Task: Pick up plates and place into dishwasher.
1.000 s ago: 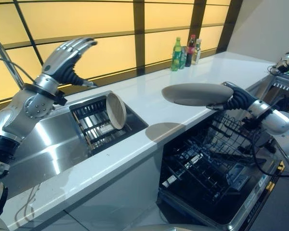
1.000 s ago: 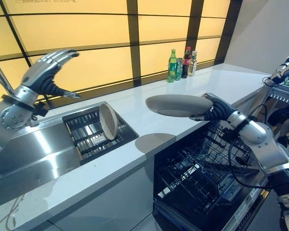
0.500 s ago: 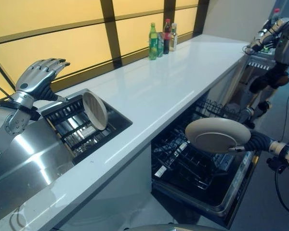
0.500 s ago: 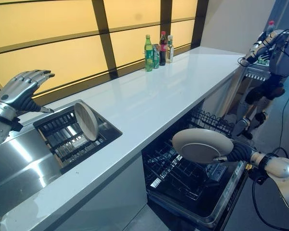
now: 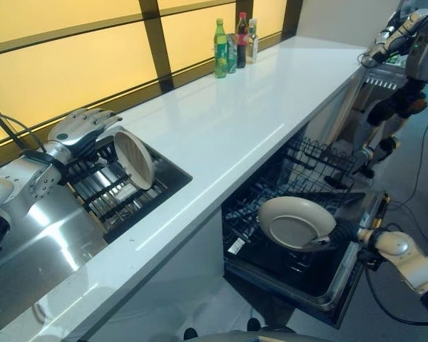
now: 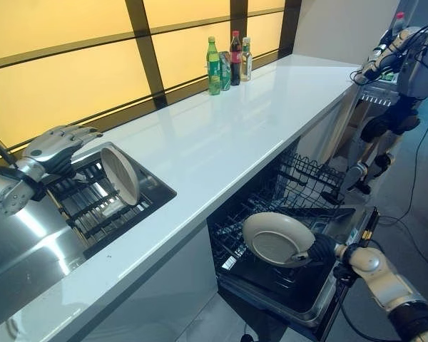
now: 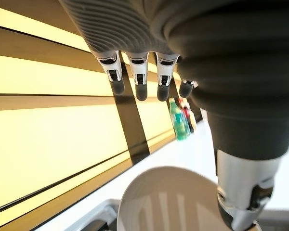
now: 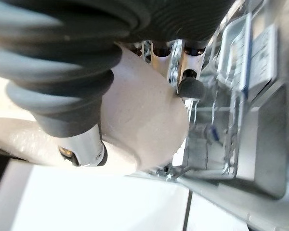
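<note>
White countertop (image 5: pixel 221 135) runs along a wall of yellow panels, with a steel sink (image 5: pixel 57 235) at its near end and bottles (image 5: pixel 232 46) at twelve o'clock by the panels; below the counter at four o'clock the dishwasher (image 5: pixel 299 235) stands open with its dark wire rack (image 5: pixel 299 178) pulled out; the right hand (image 6: pixel 322 249) pinches the rim of a pale round plate (image 6: pixel 278 239), thumb on one face and fingers on the other, and holds it over the rack, the plate lying at nine o'clock from the hand; a second plate (image 5: pixel 134 158) stands on edge in the dish rack (image 5: pixel 110 189) inside the sink; the left hand (image 5: pixel 82 128) hovers just above that plate at ten o'clock, fingers straight and spread, not touching it.
</note>
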Robot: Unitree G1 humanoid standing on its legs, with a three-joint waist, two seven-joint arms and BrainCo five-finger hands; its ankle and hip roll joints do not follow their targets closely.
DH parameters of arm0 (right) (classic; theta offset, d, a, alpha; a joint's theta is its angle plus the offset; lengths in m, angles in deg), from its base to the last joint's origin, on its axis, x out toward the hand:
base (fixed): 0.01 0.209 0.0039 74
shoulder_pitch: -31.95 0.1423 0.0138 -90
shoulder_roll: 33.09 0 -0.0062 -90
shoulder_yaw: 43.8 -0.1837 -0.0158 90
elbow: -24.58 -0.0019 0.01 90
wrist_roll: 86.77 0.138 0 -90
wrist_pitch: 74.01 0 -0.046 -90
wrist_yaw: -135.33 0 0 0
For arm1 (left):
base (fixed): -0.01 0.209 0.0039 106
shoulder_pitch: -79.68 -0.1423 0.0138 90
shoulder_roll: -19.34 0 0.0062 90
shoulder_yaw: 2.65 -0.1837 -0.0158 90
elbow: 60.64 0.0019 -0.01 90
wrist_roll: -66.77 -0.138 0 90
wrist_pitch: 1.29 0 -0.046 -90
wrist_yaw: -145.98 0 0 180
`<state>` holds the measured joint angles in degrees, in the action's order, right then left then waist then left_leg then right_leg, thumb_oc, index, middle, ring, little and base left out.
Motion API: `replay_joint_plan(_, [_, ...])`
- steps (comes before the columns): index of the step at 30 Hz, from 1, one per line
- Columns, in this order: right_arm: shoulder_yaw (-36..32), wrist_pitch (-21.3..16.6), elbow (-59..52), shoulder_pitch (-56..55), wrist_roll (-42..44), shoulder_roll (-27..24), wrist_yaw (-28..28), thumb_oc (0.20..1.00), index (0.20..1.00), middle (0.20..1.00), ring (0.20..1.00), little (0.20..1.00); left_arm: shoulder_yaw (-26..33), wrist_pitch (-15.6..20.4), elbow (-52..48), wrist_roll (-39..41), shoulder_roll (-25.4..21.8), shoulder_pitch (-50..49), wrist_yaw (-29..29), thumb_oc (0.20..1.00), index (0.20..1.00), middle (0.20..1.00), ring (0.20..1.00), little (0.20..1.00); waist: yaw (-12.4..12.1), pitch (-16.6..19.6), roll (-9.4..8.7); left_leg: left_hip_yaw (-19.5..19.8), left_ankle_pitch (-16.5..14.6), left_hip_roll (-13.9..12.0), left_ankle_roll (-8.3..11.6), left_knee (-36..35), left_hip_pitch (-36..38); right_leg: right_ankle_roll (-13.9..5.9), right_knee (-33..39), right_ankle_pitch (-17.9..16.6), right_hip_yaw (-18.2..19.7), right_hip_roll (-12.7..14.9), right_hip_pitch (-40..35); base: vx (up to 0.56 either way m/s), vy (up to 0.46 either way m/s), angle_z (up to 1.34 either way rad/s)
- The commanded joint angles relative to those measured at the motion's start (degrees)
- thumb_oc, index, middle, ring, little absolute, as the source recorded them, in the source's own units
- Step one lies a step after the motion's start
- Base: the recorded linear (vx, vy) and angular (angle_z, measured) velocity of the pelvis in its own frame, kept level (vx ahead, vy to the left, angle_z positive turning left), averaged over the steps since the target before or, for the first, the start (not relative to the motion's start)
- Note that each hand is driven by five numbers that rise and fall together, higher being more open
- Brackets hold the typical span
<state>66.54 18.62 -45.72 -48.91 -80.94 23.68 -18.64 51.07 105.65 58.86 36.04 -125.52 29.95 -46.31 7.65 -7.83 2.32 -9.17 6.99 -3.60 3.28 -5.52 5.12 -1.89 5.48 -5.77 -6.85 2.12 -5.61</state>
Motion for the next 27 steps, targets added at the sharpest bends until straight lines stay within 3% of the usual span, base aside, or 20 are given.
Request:
replay_joint_plan(1, [4.68, 0.84, 2.26, 9.82, -1.78, 1.12, -2.70, 0.200, 0.200, 0.200, 0.200, 0.200, -1.88, -2.49, 3.65, -0.68, -0.06, 12.06, 0.84, 1.000, 1.000, 1.000, 1.000, 1.000, -2.44, -2.73, 0.07, 1.22, -7.81, 3.13, -0.82, 0.52, 1.41, -5.03, -0.48, 2.87, -1.11, 2.29, 0.79, -0.05, 0.010, 0.02])
replay_joint_plan(9, [11.72, 6.74, 12.48, 18.14, -5.77, 7.44, -5.64, 0.200, 0.200, 0.200, 0.200, 0.200, -9.22, -2.22, 5.35, -1.61, 2.68, 19.91, 3.29, 1.000, 1.000, 1.000, 1.000, 1.000, -4.37, -3.67, 0.81, 2.79, -7.64, 3.68, -0.81, 0.52, 1.01, -4.71, -0.48, 3.12, -2.41, 2.68, 0.58, -0.01, 0.004, 0.11])
replay_joint_plan(15, [15.99, 10.34, 22.41, 25.34, -6.10, 13.08, -3.18, 0.200, 0.200, 0.200, 0.200, 0.200, -14.08, -2.57, 7.38, -1.92, 6.33, 26.42, 4.17, 1.000, 1.000, 1.000, 1.000, 1.000, -5.54, -4.80, 1.60, 3.77, -7.26, 4.01, -0.80, 0.52, 0.00, -4.24, -0.48, 3.12, -2.66, 2.90, 1.21, -0.04, 0.018, 0.09])
replay_joint_plan(21, [16.82, 10.99, 26.59, 28.59, -5.54, 15.14, -3.95, 0.200, 0.200, 0.200, 0.200, 0.200, -16.95, -1.27, 8.32, -1.54, 8.54, 30.79, 5.33, 1.000, 1.000, 1.000, 1.000, 1.000, -5.81, -5.60, 1.90, 4.38, -7.05, 4.29, -0.73, 0.52, -0.52, -4.10, -0.48, 2.96, -2.65, 3.14, 1.56, -0.01, 0.006, 0.04])
replay_joint_plan(27, [16.31, 10.95, 24.82, 28.22, -5.41, 14.48, -5.20, 0.200, 0.200, 0.200, 0.200, 0.200, -17.36, -3.04, 7.62, -2.14, 9.40, 32.21, 5.03, 1.000, 1.000, 1.000, 1.000, 1.000, -5.14, -6.18, 1.89, 4.16, -6.98, 4.44, -0.76, 0.52, -0.83, -4.02, -0.48, 2.80, -2.13, 3.08, 2.06, 0.00, 0.000, 0.00])
